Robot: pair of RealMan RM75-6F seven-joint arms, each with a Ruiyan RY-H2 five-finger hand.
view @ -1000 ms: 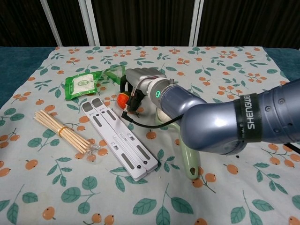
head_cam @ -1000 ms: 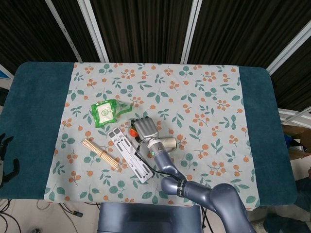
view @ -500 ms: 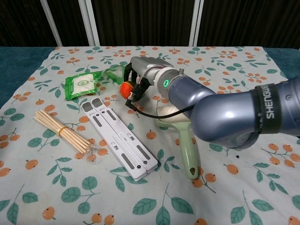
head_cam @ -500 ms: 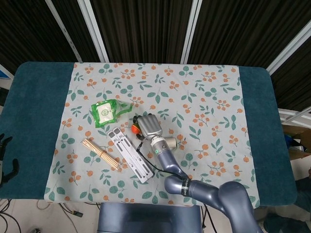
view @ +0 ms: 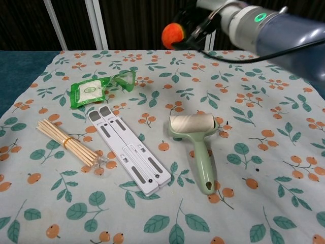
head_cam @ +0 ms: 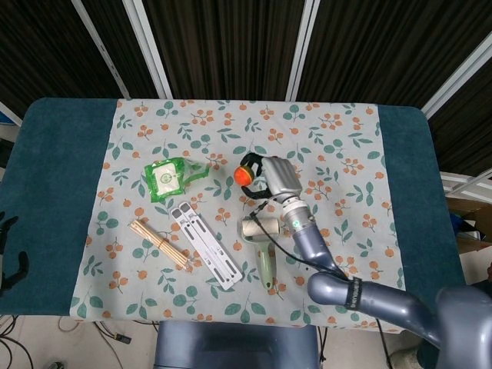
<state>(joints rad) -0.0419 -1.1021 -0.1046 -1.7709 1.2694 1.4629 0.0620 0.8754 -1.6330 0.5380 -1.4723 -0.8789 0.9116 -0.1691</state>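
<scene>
**Holding a small orange ball aloft over the cloth**

Gripping the orange ball (head_cam: 245,175), the right hand (head_cam: 270,177) hangs well above the floral tablecloth (head_cam: 338,146); fingers are curled round the ball, which shows at the hand's left edge in the head view and at the top of the chest view. Ball clear of the cloth, touching nothing but the fingers.

Step in hand, as judged: the carry, with the ball lifted and not yet set down. A next move would call for a steady grip while the arm travels, and a landing spot free of the other items, since a round thing may roll once released.

Below and nearest the hand: green lint roller (view: 195,140), lying flat, roll end toward the far edge. Further left: white folding stand (view: 132,150), bundle of wooden sticks (view: 68,142), green packet (view: 89,93).

Left hand (head_cam: 9,257): only dark fingers show at the frame edge, off the table; cannot tell how they stand.
</scene>
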